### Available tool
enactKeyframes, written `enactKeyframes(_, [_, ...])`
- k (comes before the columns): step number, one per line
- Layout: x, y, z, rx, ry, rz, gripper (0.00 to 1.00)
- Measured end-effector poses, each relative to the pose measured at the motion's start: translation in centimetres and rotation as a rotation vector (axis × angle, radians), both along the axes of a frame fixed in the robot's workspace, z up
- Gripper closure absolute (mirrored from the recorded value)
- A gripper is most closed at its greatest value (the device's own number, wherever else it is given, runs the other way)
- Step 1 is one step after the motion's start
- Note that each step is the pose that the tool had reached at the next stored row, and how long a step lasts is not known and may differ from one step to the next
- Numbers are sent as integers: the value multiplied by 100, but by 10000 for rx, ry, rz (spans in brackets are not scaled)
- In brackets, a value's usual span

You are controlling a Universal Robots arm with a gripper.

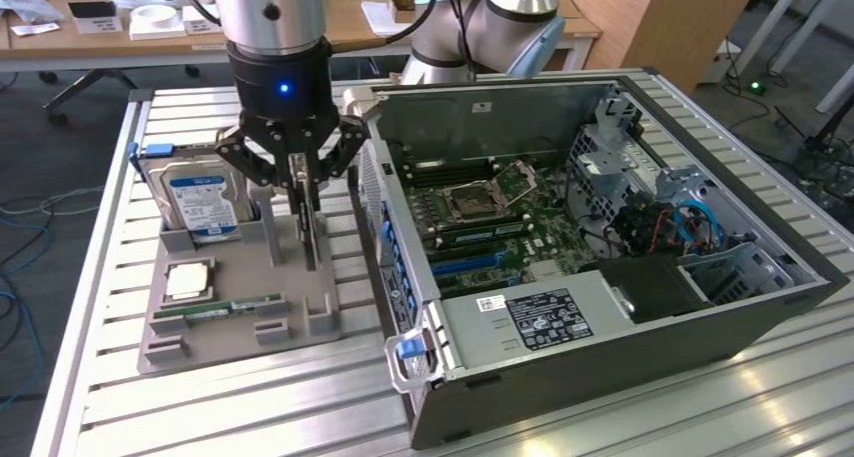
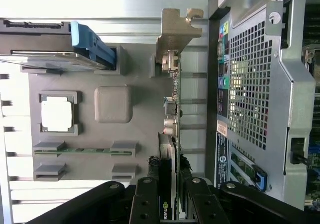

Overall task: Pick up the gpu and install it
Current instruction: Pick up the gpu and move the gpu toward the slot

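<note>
Progress stands at the grasp, and nothing is installed yet. Taking the grey holder (image 1: pixel 220 342) as my landmark, the hard drive (image 1: pixel 200 202) stands at its far end, on the exterior view's left. Along the holder's edge on the exterior view's right, the gpu (image 2: pixel 167 154) hangs with its thin edge down, lifted out of its slot, my claw (image 1: pixel 308 192) pinched narrowly on its two faces. I judge its long axis runs along the holder's length, bracket toward the hard-drive end. Beyond the holder lies the open computer case (image 1: pixel 601 377), with no card fitted that I can see.
</note>
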State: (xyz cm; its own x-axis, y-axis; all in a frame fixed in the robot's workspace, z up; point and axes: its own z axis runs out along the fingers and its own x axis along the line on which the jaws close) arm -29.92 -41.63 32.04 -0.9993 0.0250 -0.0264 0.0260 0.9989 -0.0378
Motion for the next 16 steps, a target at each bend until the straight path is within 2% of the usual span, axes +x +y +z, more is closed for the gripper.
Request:
enactKeyframes(6, [2,10,50,-151,-2,-12,74])
enactKeyframes(9, [2,15,71,-256,-1,-20,74])
enactKeyframes(13, [3,19,153,-390,-1,-28,74])
enactKeyframes(16, [4,21,238,-440,-1,-30,74])
